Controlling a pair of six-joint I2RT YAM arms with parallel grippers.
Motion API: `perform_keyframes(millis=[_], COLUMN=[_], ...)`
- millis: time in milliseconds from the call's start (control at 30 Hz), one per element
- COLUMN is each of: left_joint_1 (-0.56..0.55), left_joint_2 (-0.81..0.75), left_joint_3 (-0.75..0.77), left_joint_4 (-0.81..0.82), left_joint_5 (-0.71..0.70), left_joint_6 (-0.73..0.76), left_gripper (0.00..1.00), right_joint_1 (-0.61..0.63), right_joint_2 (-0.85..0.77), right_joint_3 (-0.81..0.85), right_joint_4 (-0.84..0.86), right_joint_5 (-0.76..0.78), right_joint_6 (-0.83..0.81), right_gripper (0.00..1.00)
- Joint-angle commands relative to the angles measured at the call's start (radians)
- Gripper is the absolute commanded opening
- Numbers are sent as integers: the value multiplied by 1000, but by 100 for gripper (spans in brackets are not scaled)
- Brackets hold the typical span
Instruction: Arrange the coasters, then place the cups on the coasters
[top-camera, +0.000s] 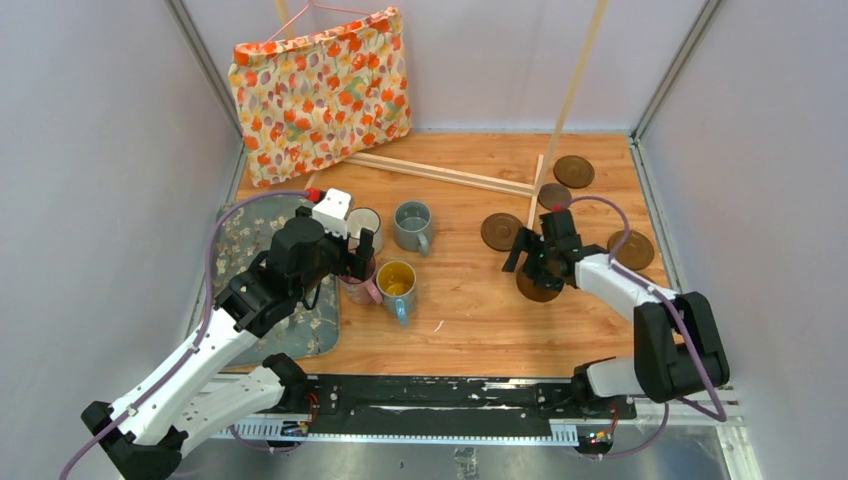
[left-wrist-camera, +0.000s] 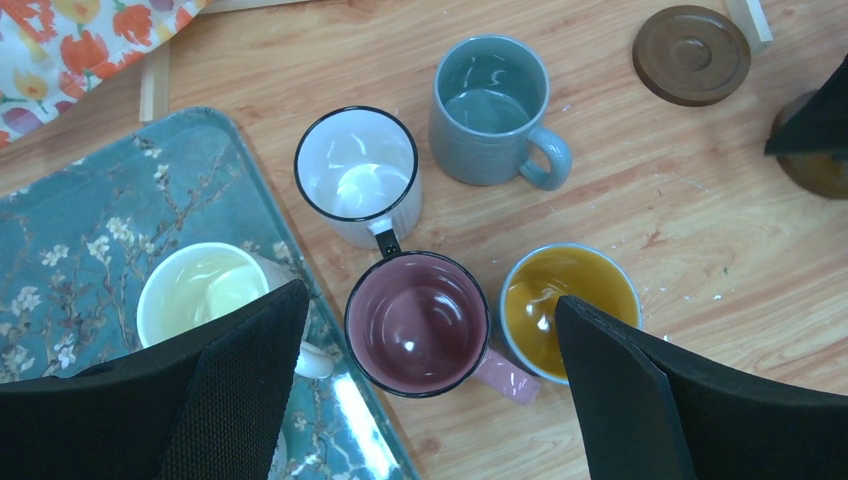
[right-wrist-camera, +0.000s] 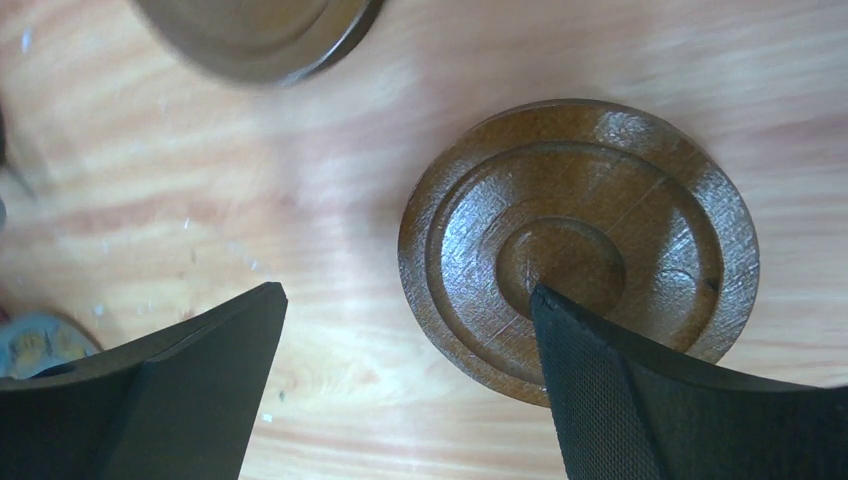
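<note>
Five mugs show at the left side of the wooden worktop (top-camera: 460, 320). Furthest left, the grey floral mat (left-wrist-camera: 80, 230) lies flat at the worktop's edge, and the cream mug (left-wrist-camera: 195, 290) stands upright on it near its right border, partly hidden behind a finger of the left claw (left-wrist-camera: 430, 295). That claw hangs over the group with its fingers spread wide and nothing between them, directly above the pink mug (left-wrist-camera: 418, 322), which stands at the mat's right edge. Just behind the pink one is the white mug with a dark rim (left-wrist-camera: 357, 175), and to the right of the pink one is the blue mug with yellow inside (left-wrist-camera: 570, 310). The grey-blue mug (left-wrist-camera: 490, 110) stands behind that, its handle pointing right. All the mugs are upright, and none is on a coaster.

Further right, five dark-brown coasters lie flat on bare wood, well apart from the mugs: one toward the middle (top-camera: 501, 231), two further back (top-camera: 553, 195) (top-camera: 574, 170), one near the right edge (top-camera: 631, 250), and the nearest coaster (right-wrist-camera: 580, 250) under the right claw (right-wrist-camera: 408, 290). This claw is also spread wide and grips nothing. One fingertip (right-wrist-camera: 600, 340) overlaps the coaster's centre; the other is over bare wood.
</note>
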Motion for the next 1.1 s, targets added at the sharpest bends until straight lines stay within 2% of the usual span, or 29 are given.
perform_keyframes(millis=[0, 133, 267, 400, 567, 900, 1067], left_joint_1=[10, 10, 11, 12, 12, 14, 14], left_joint_2=[5, 11, 11, 13, 12, 10, 10], left_joint_3=[-9, -8, -9, -9, -9, -9, -9], left_joint_4=[8, 4, 4, 4, 3, 5, 4], left_joint_5=[11, 8, 0, -3, -3, 2, 3], left_joint_6=[8, 10, 10, 10, 10, 10, 10], left_gripper=[100, 100, 100, 100, 100, 100, 100], right_joint_1=[179, 336, 437, 500, 511, 510, 500], right_joint_2=[-4, 63, 184, 286, 361, 281, 189], right_joint_3=[-30, 30, 99, 186, 281, 360, 410], right_joint_4=[-96, -93, -68, -51, -40, -129, -204], right_joint_5=[40, 82, 67, 47, 8, 57, 147], right_joint_6=[91, 129, 151, 152, 155, 108, 64], right_gripper=[98, 97, 97, 97, 97, 98, 99])
